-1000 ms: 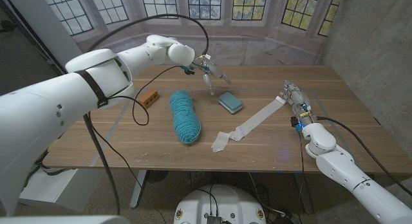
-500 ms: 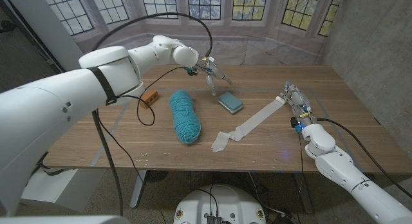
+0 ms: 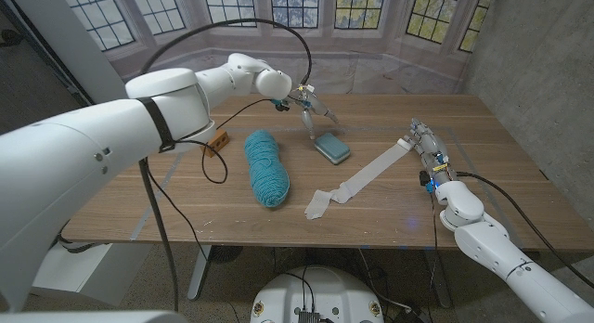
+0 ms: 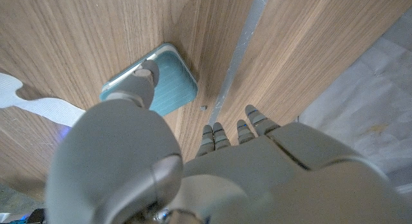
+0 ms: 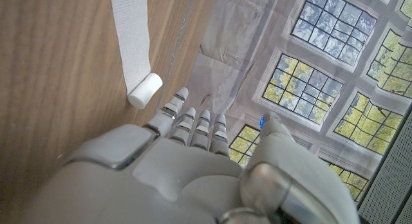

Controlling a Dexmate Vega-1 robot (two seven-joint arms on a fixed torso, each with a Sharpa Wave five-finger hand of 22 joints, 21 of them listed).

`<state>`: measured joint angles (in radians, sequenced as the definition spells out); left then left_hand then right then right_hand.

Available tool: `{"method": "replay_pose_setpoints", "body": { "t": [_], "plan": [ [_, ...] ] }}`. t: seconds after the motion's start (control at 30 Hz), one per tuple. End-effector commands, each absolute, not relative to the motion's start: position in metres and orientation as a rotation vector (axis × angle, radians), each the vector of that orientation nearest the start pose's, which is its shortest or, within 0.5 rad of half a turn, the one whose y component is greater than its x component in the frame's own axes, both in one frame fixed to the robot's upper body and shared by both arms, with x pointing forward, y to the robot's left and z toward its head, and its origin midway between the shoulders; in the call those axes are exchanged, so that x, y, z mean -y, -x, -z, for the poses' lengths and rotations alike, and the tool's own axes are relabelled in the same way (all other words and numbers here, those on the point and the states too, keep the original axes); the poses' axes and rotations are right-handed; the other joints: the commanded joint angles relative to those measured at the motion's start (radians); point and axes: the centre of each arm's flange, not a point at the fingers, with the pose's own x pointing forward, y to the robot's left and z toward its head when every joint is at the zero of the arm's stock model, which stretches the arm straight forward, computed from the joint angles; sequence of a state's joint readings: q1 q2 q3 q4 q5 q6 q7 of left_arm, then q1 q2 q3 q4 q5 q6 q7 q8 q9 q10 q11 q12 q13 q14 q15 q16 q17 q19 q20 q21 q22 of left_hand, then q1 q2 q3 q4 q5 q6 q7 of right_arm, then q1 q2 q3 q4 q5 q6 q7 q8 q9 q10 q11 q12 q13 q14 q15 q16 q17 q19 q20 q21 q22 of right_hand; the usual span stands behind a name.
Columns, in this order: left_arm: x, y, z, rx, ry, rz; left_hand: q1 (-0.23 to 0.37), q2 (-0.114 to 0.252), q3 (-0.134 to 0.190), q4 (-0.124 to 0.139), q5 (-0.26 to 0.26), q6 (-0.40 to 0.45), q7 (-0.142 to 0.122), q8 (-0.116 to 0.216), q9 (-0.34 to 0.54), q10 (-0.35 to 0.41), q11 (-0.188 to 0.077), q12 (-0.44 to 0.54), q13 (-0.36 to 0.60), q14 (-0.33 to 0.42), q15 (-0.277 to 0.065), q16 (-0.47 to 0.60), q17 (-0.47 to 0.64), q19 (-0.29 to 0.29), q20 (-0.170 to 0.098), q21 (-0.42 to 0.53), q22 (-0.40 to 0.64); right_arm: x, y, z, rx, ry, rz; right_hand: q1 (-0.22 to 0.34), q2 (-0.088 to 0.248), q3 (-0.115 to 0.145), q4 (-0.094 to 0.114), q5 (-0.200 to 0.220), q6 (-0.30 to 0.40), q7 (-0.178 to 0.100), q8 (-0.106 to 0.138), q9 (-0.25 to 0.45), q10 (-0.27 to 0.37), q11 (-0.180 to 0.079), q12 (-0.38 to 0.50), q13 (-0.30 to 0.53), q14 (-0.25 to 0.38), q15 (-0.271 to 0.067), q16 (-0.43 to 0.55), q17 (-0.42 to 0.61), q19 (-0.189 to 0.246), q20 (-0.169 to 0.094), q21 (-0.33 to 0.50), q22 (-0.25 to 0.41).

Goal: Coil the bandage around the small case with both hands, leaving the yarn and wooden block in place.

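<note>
**Left hand over the case, bandage lying unrolled**

The small teal case (image 3: 331, 148) is lying flat on the wooden surface (image 3: 483, 188), a little toward the far edge and near its middle. The left hand (image 3: 309, 110) is hanging just above the case's far corner with its fingers (image 4: 226, 135) pointing down and spread, gripping nothing; in the left wrist view the thumb tip is sitting right over the case's edge, though I cannot tell whether it is touching.

The white bandage (image 3: 364, 179) is stretching as a loose strip from a crumpled end near the front edge to a small remaining roll (image 5: 145, 90) toward the right edge. The right hand (image 3: 426, 145) is waiting just beside that roll, its fingers (image 5: 193, 129) extended side by side and holding nothing.

The blue yarn (image 3: 265, 167) is lying left of the case, well apart from the bandage. The wooden block (image 3: 218, 140) is sitting farther toward the left edge, partly behind the left arm.
</note>
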<state>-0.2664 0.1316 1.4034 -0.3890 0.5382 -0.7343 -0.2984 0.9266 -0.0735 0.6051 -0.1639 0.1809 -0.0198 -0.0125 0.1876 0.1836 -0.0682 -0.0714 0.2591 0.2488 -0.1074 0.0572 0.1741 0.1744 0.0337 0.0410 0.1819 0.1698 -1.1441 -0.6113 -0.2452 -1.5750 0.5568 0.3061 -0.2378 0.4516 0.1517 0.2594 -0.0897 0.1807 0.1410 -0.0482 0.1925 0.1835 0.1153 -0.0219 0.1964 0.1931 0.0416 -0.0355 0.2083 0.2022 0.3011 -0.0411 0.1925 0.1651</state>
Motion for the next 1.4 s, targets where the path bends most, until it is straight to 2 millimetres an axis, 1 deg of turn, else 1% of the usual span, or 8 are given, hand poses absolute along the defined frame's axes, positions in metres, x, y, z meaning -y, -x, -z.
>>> {"method": "replay_pose_setpoints", "body": {
  "t": [0.03, 0.27, 0.6, 0.83, 1.07, 1.2, 1.3, 1.4],
  "plan": [
    [-0.042, -0.688, -0.134, 0.641, -2.118, 0.763, 0.010, -0.002, -0.005, 0.003, -0.003, 0.002, 0.003, 0.008, 0.005, 0.001, -0.006, 0.007, 0.004, -0.004, 0.000, 0.006, 0.005, -0.002, 0.002, 0.004, 0.004, 0.338, -0.583, 0.081, 0.600, -0.007, 0.033, -0.002, 0.005, 0.004, -0.006, -0.003, 0.002, 0.008, 0.000, 0.003, 0.002, 0.009, 0.001, 0.002, 0.005, -0.027, 0.006, 0.004, 0.009, -0.066, -0.002, 0.004],
    [-0.044, -0.689, -0.130, 0.624, -2.119, 0.778, 0.010, -0.002, -0.007, 0.005, -0.003, 0.005, 0.003, 0.009, 0.005, 0.002, -0.006, 0.009, 0.004, -0.002, -0.002, 0.008, 0.005, -0.001, 0.002, 0.005, 0.004, 0.339, -0.584, 0.081, 0.598, -0.006, 0.031, -0.002, 0.005, 0.004, -0.007, -0.003, 0.002, 0.008, 0.000, 0.003, 0.003, 0.009, 0.002, 0.002, 0.005, -0.027, 0.006, 0.004, 0.009, -0.066, -0.002, 0.004],
    [-0.049, -0.689, -0.117, 0.610, -2.130, 0.815, 0.009, -0.001, -0.012, 0.007, -0.003, 0.012, 0.003, 0.010, 0.005, 0.007, -0.008, 0.014, 0.005, 0.004, -0.004, 0.010, 0.005, 0.000, 0.001, 0.007, 0.004, 0.340, -0.584, 0.080, 0.598, -0.004, 0.032, -0.002, 0.006, 0.004, -0.008, -0.003, 0.003, 0.008, 0.000, 0.003, 0.002, 0.009, 0.001, 0.002, 0.005, -0.027, 0.006, 0.004, 0.009, -0.066, -0.002, 0.004],
    [-0.049, -0.688, -0.115, 0.641, -2.139, 0.817, 0.009, 0.002, -0.016, 0.009, -0.004, 0.018, 0.005, 0.011, 0.005, 0.016, -0.007, 0.021, 0.006, 0.010, -0.006, 0.011, 0.005, 0.007, 0.000, 0.010, 0.004, 0.343, -0.584, 0.081, 0.601, -0.004, 0.037, -0.002, 0.006, 0.005, -0.009, -0.003, 0.003, 0.007, 0.000, 0.003, 0.002, 0.007, 0.001, 0.002, 0.005, -0.028, 0.006, 0.004, 0.009, -0.067, -0.002, 0.004],
    [-0.046, -0.687, -0.113, 0.655, -2.148, 0.821, 0.009, 0.004, -0.019, 0.009, -0.004, 0.027, 0.005, 0.013, 0.006, 0.022, -0.003, 0.026, 0.007, 0.017, -0.008, 0.013, 0.005, 0.010, 0.000, 0.011, 0.004, 0.346, -0.582, 0.085, 0.601, -0.009, 0.042, -0.002, 0.006, 0.005, -0.009, -0.003, 0.002, 0.007, 0.000, 0.003, 0.003, 0.011, 0.002, 0.002, 0.005, -0.027, 0.006, 0.004, 0.009, -0.066, -0.002, 0.004],
    [-0.044, -0.686, -0.113, 0.667, -2.152, 0.825, 0.010, 0.005, -0.021, 0.009, -0.004, 0.032, 0.005, 0.014, 0.006, 0.031, -0.002, 0.031, 0.008, 0.021, -0.009, 0.014, 0.005, 0.012, -0.001, 0.012, 0.004, 0.347, -0.581, 0.087, 0.600, -0.014, 0.045, -0.002, 0.006, 0.005, -0.009, -0.003, 0.003, 0.008, 0.000, 0.003, 0.003, 0.007, 0.002, 0.002, 0.006, -0.027, 0.006, 0.004, 0.009, -0.066, -0.002, 0.004],
    [-0.043, -0.685, -0.112, 0.678, -2.157, 0.829, 0.011, 0.006, -0.024, 0.009, -0.004, 0.042, 0.006, 0.017, 0.006, 0.041, -0.007, 0.038, 0.009, 0.029, -0.011, 0.016, 0.005, 0.017, -0.001, 0.014, 0.004, 0.348, -0.580, 0.089, 0.600, -0.018, 0.047, -0.003, 0.007, 0.005, -0.010, -0.003, 0.002, 0.008, 0.000, 0.003, 0.003, 0.008, 0.002, 0.002, 0.005, -0.027, 0.006, 0.004, 0.009, -0.066, -0.002, 0.004],
    [-0.042, -0.684, -0.110, 0.691, -2.166, 0.834, 0.012, 0.007, -0.025, 0.009, -0.004, 0.048, 0.006, 0.018, 0.006, 0.042, -0.006, 0.040, 0.010, 0.034, -0.012, 0.017, 0.005, 0.022, -0.001, 0.015, 0.004, 0.349, -0.580, 0.090, 0.600, -0.021, 0.048, -0.003, 0.007, 0.005, -0.010, -0.003, 0.003, 0.008, 0.000, 0.003, 0.002, 0.008, 0.002, 0.002, 0.005, -0.026, 0.006, 0.004, 0.009, -0.066, -0.002, 0.004]
  ]
}}
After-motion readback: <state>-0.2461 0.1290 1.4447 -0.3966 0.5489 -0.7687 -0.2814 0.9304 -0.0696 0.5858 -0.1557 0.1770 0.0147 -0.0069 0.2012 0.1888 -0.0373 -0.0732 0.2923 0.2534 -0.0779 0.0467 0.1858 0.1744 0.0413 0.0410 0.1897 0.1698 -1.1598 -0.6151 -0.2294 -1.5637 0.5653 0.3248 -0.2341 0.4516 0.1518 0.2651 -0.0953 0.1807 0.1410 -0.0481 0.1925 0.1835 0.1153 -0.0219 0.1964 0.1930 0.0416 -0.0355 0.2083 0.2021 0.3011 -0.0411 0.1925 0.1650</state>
